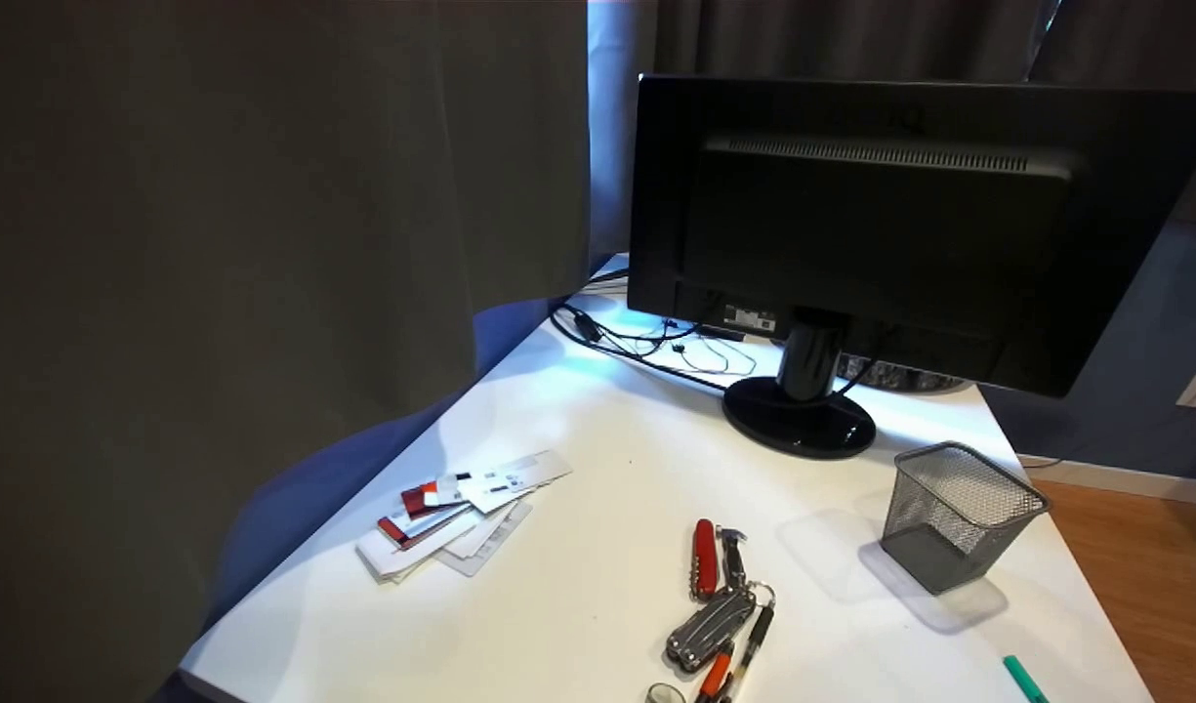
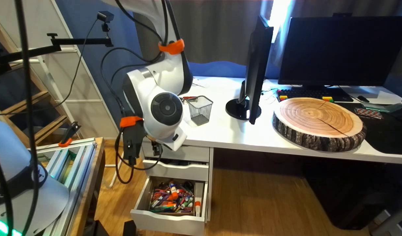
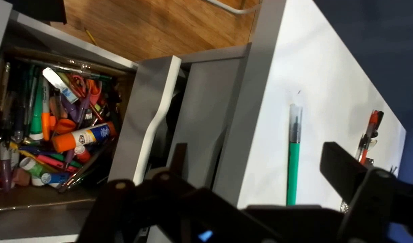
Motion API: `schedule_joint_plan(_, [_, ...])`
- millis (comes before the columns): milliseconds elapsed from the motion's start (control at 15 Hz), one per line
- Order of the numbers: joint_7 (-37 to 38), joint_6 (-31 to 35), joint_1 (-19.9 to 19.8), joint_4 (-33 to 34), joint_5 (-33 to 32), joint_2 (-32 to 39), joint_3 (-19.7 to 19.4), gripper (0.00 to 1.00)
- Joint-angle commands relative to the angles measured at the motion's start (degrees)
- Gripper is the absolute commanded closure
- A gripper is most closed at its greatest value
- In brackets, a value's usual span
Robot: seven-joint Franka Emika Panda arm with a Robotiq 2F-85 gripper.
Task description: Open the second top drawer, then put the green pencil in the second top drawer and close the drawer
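The green pencil (image 3: 293,172), a slim green stick with a clear cap, lies on the white desktop near its edge in the wrist view. Its lower end is hidden behind my gripper. In an exterior view it shows at the bottom edge, partly cut off (image 1: 1024,678). My gripper (image 3: 257,158) is open and empty, with its fingers apart on either side of the pencil in the picture. The second top drawer (image 3: 135,125) stands slightly out, with a dark gap above its curved edge; it also shows in an exterior view (image 2: 178,170). The fingers are hidden behind the arm there.
The drawer below (image 2: 169,223) is pulled far out and full of pens and markers. On the desk stand a mesh cup (image 1: 959,517), a black monitor (image 1: 881,244), tools (image 1: 715,625) and papers (image 1: 451,517). A wood slab (image 2: 319,118) lies farther along the desk.
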Motion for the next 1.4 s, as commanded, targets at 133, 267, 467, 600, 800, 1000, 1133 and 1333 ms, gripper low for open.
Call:
schedule_joint_plan(133, [-20.49,2.14,0.98,6.85,19.34,11.81,-1.53,0.0])
schedule_joint_plan(267, [-27.37,1.29,2.45,8.88,25.8,15.28,-3.13,0.0])
schedule_joint_plan(467, [-35.69,2.01,5.84,12.15,34.97,20.25,-5.81,0.0])
schedule_joint_plan(600, [-40.48,1.53,8.25,14.13,41.96,23.16,-7.5,0.0])
schedule_joint_plan(800, [-39.41,0.36,9.05,13.1,42.36,22.55,-8.27,0.0])
schedule_joint_plan(1000, [-40.91,0.2,10.59,15.04,45.39,25.13,-8.8,0.0])
schedule_joint_plan(1133, [-40.93,0.21,10.62,15.4,45.45,25.4,-8.89,0.0])
schedule_joint_plan(1333, [-43.54,-1.45,11.59,17.56,49.11,28.15,-9.08,0.0])
